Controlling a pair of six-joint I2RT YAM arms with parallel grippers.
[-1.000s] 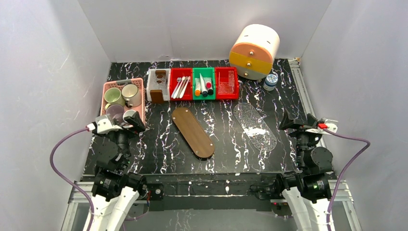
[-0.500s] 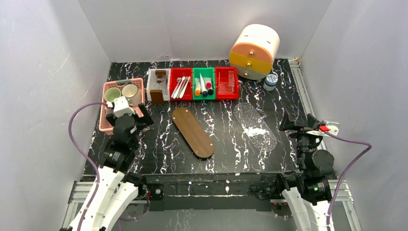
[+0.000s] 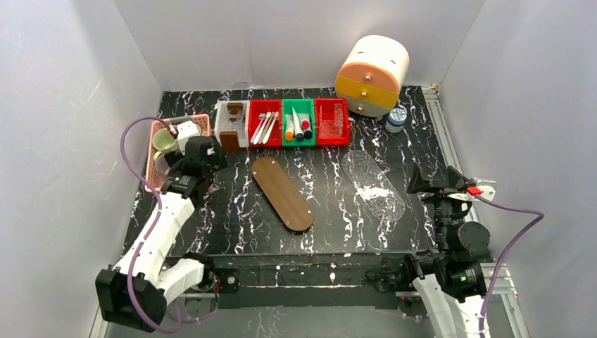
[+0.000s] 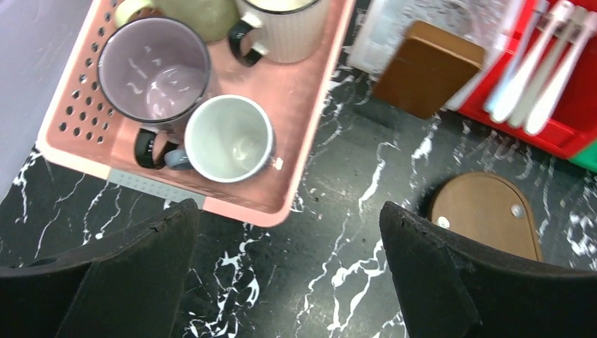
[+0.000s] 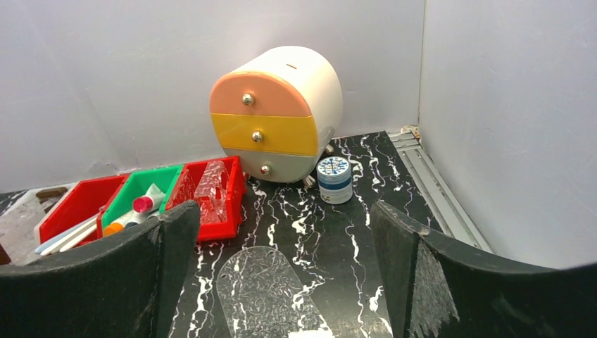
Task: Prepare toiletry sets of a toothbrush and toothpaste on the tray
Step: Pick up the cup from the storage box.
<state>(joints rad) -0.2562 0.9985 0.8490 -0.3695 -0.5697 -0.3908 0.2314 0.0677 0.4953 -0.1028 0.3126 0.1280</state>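
Far left: pink basket (image 3: 156,151) of mugs (image 3: 165,141), untouched.

Then left gripper (image 4: 285,211), now hanging over the basket's near-right corner, lower than a second ago. Wide open, holding nothing. Reads as a reach toward the bins, not the mugs.

Next right: clear box (image 3: 227,116) with a brown block (image 3: 230,139), then red bin (image 3: 251,123) with the white toothbrushes (image 3: 265,127) lying side by side. Ahead and right of the gripper, seen at top right of the left wrist view. Green bin (image 3: 298,105) beside it with the toothpaste tubes (image 3: 298,127), caps in different colours.

Mid tabletop (image 3: 232,211): wooden oval tray (image 3: 282,193), bare. Right of it a clear patterned oval tray (image 3: 373,184), also bare. Cannot tell which of the two is meant as the target.

Far right: right gripper (image 5: 285,211), parked at the tabletop's right edge, same pose as a second ago, fingers apart and empty.

Meaning: zero sets laid, first pick just starting, probably a toothbrush. Needs more travel right and back, then a drop into the red bin. Risk: brushes packed close together, easy to snag two.
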